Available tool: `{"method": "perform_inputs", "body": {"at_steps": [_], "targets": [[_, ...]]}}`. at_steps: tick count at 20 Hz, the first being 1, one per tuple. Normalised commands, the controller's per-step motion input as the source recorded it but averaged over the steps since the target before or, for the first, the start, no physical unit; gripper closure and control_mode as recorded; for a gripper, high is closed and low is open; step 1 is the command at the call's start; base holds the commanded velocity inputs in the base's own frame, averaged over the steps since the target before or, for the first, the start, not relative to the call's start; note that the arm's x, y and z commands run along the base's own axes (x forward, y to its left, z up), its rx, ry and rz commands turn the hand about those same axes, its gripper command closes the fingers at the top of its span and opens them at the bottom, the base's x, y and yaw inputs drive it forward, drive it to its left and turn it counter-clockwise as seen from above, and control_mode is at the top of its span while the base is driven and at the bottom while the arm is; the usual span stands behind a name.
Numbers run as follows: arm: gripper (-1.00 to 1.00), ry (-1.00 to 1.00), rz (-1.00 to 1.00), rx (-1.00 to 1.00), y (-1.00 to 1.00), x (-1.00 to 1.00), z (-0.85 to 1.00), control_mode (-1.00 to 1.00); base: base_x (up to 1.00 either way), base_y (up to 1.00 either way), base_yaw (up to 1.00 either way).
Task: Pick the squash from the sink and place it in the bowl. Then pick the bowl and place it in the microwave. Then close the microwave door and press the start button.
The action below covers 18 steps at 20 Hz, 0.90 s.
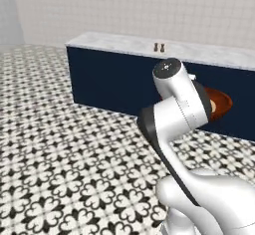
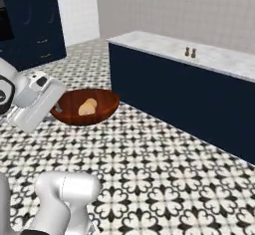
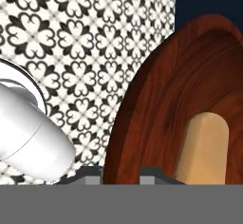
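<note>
**Carrying the loaded bowl**

The pincer [image 3: 121,173], nearly closed, clamps the near rim of the bowl [image 2: 102,110], held above the patterned floor [image 2: 164,179]; the squash [image 2: 87,107] lies inside. Keep it level. Beyond stands the navy counter [image 2: 199,99].

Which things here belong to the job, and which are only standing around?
Belong to the job:
- bowl, carried in the gripper
- squash, lying in the bowl

Only standing around:
- two small brown shakers on the white counter
- dark blue cabinets

1 bowl [image 2: 84,107], 1 squash [image 2: 88,106], 2 shakers [image 2: 190,53]
</note>
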Motion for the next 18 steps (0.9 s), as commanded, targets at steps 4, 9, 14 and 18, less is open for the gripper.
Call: {"method": "perform_inputs", "body": {"at_steps": [4,9,14,18], "targets": [[1.00,0.00,0.00,0.00,0.00,0.00,0.00,1.00,0.21,0.08,0.88],[1.00,0.00,0.00,0.00,0.00,0.00,0.00,1.00,0.42,0.06,0.81],[1.00,0.00,0.00,0.00,0.00,0.00,0.00,1.00,0.88,0.01,0.65],[1.00,0.00,0.00,0.00,0.00,0.00,0.00,1.00,1.00,-0.19,0.46]]}}
